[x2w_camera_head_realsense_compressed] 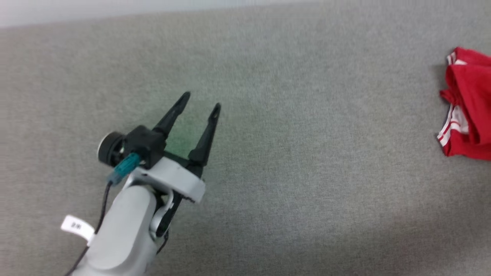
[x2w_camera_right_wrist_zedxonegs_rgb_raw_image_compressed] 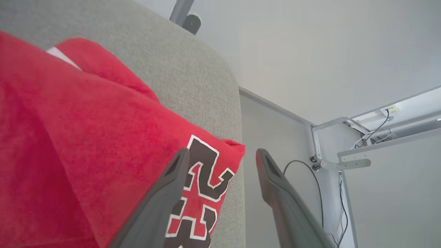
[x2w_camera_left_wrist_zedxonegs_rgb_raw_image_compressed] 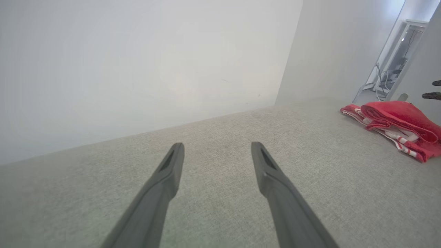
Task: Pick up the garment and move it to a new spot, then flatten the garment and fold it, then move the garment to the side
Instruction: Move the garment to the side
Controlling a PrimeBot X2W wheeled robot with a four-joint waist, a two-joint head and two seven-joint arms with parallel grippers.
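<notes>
At the far right of the grey fabric-covered worktop (x2w_camera_head_realsense_compressed: 307, 134), the bright red jersey shirt with white, red-striped trim (x2w_camera_head_realsense_compressed: 470, 111) lies in a folded but loose bundle. It is well apart from the left end effector (x2w_camera_head_realsense_compressed: 201, 100), which hovers released and empty over bare cloth. In the right wrist view the shirt's corner with the black, white-outlined "23" sits right at the worktop's rounded edge. The right end effector (x2w_camera_right_wrist_zedxonegs_rgb_raw_image_compressed: 222, 153) stands there with its two dark fingers spread wide, grasping nothing. One finger crosses the print, and the cloth corner shows in the gap between them.

The move to the side looks done, or nearly so. The main risk is the edge: part of the bundle seems to reach the rim, so a nudge could slide it off. A finger drawn back close to the cloth could also catch a layer and pull the fold open.
</notes>
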